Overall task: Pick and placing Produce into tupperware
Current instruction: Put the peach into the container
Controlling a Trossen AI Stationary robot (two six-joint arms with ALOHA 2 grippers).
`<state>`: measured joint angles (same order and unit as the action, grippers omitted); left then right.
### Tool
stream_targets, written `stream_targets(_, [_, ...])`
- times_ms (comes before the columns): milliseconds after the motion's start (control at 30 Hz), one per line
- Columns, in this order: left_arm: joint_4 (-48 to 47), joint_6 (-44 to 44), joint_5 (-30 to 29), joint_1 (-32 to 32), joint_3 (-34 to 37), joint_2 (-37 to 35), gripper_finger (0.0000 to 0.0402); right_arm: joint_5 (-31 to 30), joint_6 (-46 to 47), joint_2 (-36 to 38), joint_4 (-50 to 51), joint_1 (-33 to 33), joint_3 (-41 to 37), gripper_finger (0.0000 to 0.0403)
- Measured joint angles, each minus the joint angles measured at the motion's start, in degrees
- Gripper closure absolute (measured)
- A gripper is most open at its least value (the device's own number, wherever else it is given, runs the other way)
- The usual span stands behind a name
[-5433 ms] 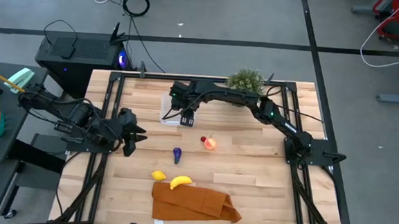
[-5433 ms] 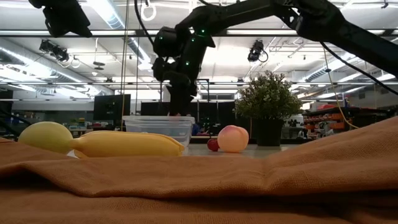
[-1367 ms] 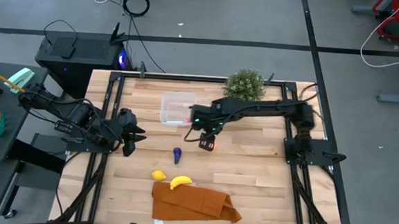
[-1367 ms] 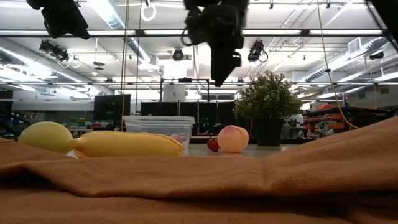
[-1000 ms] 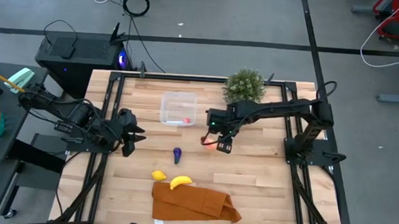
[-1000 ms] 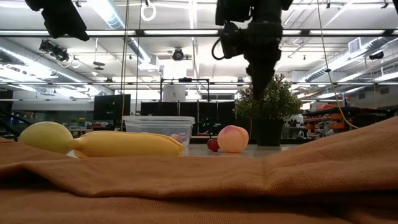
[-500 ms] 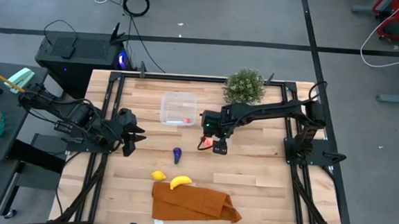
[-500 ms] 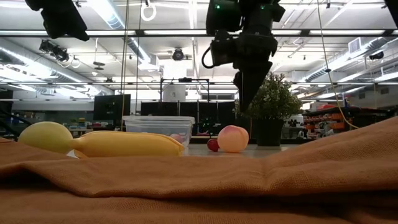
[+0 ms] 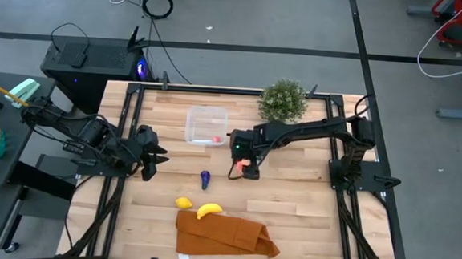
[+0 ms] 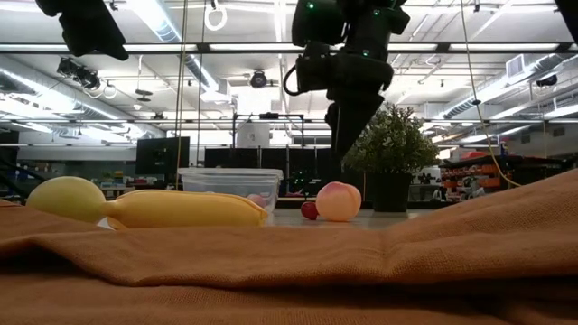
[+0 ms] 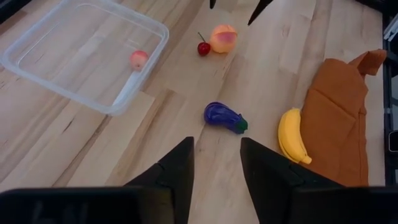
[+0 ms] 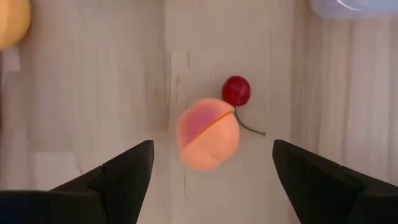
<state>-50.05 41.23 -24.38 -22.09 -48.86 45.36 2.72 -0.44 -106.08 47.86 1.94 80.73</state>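
Right gripper [image 12: 208,171] wide open over round red-peach toy fruit [image 12: 208,134] mid-tabletop. Prob light, hard, slick; pinch across widest part, w/ cherry clear.

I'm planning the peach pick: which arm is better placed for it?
Right. Its gripper hangs directly above the peach with jaws open either side. The left gripper sits by the table's left edge.

A lab or workshop: strip ceiling lights [image 10: 163,23], dark monitors [image 10: 163,153], grey floor with cables [image 9: 157,4].
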Motion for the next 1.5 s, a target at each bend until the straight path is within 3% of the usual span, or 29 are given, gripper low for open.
stream_targets(400, [-0.57, 0.11, 0.02, -0.04, 0.0, 0.04, 0.0268, -0.06, -13.5, -2.82, -0.31, -0.96, -0.02, 0.0066])
stream_targets(667, [-0.93, 0.13, 0.0, -0.03, 0.0, 0.0, 0.0261, 0.56, -12.66, -3.11, -1.41, -1.01, -0.02, 0.006])
stream_targets(1033, [-0.97, 0.15, 0.0, -0.02, 0.0, 0.0, 0.0266, -1.31, -8.1, -3.09, -2.8, -1.75, -3.29, 0.0005])
stream_targets(1500, [-0.98, 0.17, 0.0, 0.0, 0.0, 0.0, 0.0265, -4.61, -9.28, -3.09, -8.16, -2.08, -6.12, 0.0008])
